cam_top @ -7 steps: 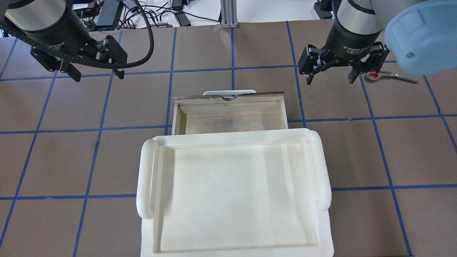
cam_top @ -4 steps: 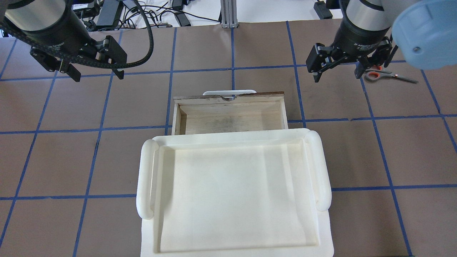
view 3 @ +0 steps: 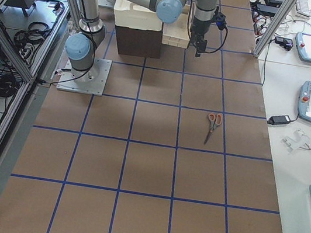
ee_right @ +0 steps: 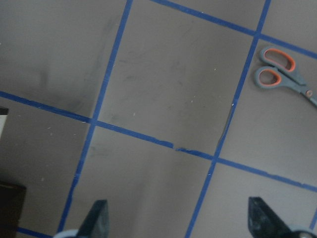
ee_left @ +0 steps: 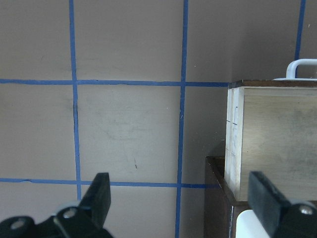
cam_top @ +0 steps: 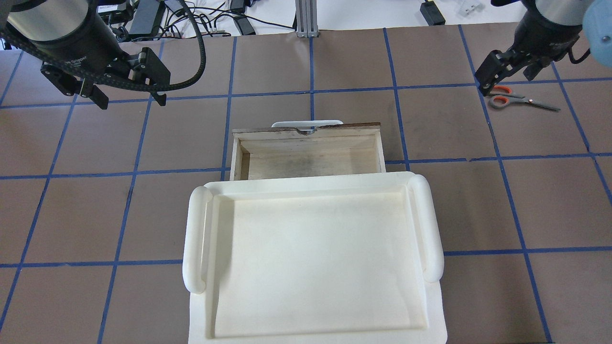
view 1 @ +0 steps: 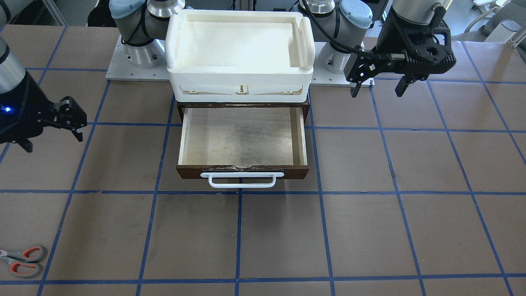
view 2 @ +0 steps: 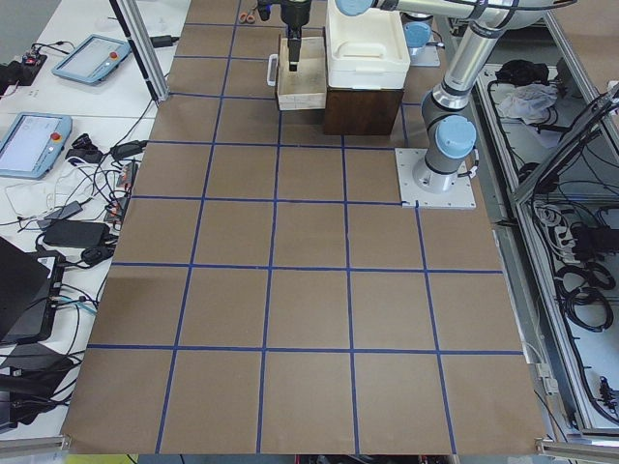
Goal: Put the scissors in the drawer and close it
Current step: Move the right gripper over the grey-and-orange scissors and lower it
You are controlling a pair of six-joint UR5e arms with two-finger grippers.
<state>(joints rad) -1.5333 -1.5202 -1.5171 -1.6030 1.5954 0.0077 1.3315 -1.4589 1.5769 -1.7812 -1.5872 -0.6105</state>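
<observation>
The scissors (cam_top: 520, 101), grey with orange-lined loops, lie flat on the brown table at the far right; they also show in the front view (view 1: 22, 260) and the right wrist view (ee_right: 284, 73). The drawer (cam_top: 311, 161) stands pulled open and empty, with a dark front and a white bar handle (view 1: 242, 180). My right gripper (cam_top: 508, 78) is open and empty, raised above the table just left of and beyond the scissors' handles. My left gripper (cam_top: 131, 99) is open and empty, hovering far left of the drawer.
A white plastic tray (cam_top: 311, 184) sits on top of the dark cabinet that holds the drawer. Blue tape lines grid the table. Cables and power bricks (cam_top: 143, 14) lie beyond the far edge.
My right gripper has moved right and away from the robot, from the drawer's side to beside the scissors' handles. The left arm, drawer and scissors have not moved.
</observation>
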